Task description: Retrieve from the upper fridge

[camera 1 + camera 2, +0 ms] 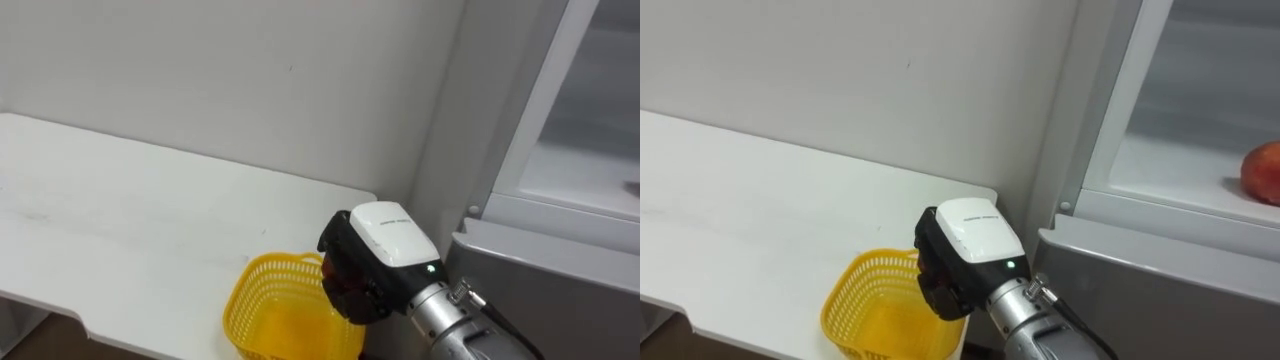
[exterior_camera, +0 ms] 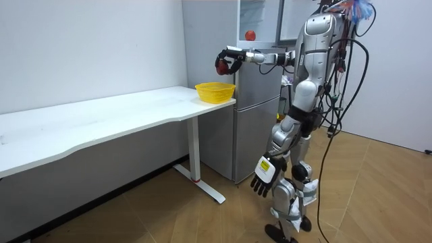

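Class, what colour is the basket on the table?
Yellow basket, clearest in the left eye view.

We see our black right hand (image 1: 385, 240) with its white back, the red round fruit (image 2: 221, 65), a yellow lattice-patterned plastic basket (image 1: 250, 300), a plain white tabletop (image 1: 120, 210), a grey fridge (image 1: 560, 280).

You have the right hand (image 1: 372, 262) low and right of centre, its white back plate facing up and its dark fingers curled down round a red thing (image 1: 342, 290) — you can see no more than a sliver of red between them. The hand hangs over the right rim of the yellow basket (image 1: 270, 300), which sits on the white table (image 1: 120, 220) near its right end. Just right of the table stands the fridge (image 1: 560, 270) — upper compartment open, a pale shelf inside.
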Robot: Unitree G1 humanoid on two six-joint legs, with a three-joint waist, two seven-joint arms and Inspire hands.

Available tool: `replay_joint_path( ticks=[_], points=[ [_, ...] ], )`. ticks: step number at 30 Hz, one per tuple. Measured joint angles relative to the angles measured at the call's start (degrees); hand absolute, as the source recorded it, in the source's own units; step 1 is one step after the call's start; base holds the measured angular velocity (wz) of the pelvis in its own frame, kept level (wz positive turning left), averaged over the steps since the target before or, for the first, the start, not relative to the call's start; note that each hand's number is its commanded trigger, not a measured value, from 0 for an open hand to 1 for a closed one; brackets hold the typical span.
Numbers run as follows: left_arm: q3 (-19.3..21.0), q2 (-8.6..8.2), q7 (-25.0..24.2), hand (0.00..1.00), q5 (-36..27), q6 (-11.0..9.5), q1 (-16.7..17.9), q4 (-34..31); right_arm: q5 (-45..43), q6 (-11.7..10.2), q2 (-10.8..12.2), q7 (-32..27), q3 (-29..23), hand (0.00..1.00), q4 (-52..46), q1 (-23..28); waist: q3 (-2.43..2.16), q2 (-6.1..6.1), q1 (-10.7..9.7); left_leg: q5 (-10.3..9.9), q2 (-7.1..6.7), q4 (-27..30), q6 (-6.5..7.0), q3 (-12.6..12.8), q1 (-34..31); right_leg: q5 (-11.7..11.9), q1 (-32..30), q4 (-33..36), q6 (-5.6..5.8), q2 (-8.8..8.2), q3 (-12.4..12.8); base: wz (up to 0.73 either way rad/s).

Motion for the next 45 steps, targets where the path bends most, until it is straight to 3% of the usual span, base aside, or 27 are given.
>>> replay_joint_path(
  ticks=[14,15,16,17,18,19,45],
  points=[
    [0.0,0.02,-0.7,0.00,0.0,0.0,-0.4,0.0,-1.7,-0.1,0.0,0.0,0.0,1.00,-0.4,0.0,-0.34,-0.51,0.4,0.0,-0.02,0.2,0.00,-0.1,-0.9,0.0,-1.0,0.0,0.00,-0.08,0.2,0.00],
    [0.0,0.02,-0.8,0.00,0.0,0.0,-0.5,0.0,-2.0,-0.1,0.0,0.0,0.0,0.96,-0.4,0.0,-0.29,-0.44,0.5,0.0,-0.02,0.2,0.00,-0.1,-0.8,0.0,-1.0,0.0,0.00,-0.08,0.2,0.00],
    [0.0,0.03,-0.9,0.00,0.0,0.0,-0.5,0.0,-2.2,-0.1,0.0,0.1,0.0,0.73,-0.4,0.0,-0.26,-0.39,0.5,0.0,-0.02,0.2,0.00,-0.1,-0.8,0.0,-1.0,0.0,0.00,-0.08,0.2,0.00],
    [0.0,0.02,-1.0,0.00,0.0,0.0,-0.6,0.0,-2.2,-0.1,0.0,0.3,0.0,0.33,-0.4,0.0,-0.21,-0.32,0.6,0.0,-0.01,0.2,0.00,-0.1,-0.8,0.0,-1.0,0.0,0.00,-0.09,0.2,0.00],
    [0.0,0.02,-1.1,0.00,0.0,0.0,-0.6,0.0,-2.2,-0.1,0.0,0.7,0.0,0.03,-0.4,0.0,-0.19,-0.29,0.7,0.0,0.00,0.2,-0.01,-0.1,-0.8,0.0,-1.0,0.0,0.00,-0.10,0.2,0.00],
    [0.0,0.01,-1.1,0.00,0.0,0.0,-0.7,0.0,-2.2,-0.1,0.0,0.9,0.0,0.00,-0.4,0.0,-0.16,-0.26,0.9,0.0,0.01,0.2,-0.01,-0.1,-0.8,0.0,-1.0,0.0,0.00,-0.10,0.2,0.00],
    [0.1,0.01,-1.1,0.00,0.0,0.0,-1.3,0.0,-2.9,0.0,0.0,1.2,0.0,0.00,-2.4,0.0,-0.13,-0.21,1.4,0.0,-0.02,0.2,-0.01,-0.2,-1.4,0.0,-1.3,0.0,0.00,-0.12,0.1,0.00]
  ],
)
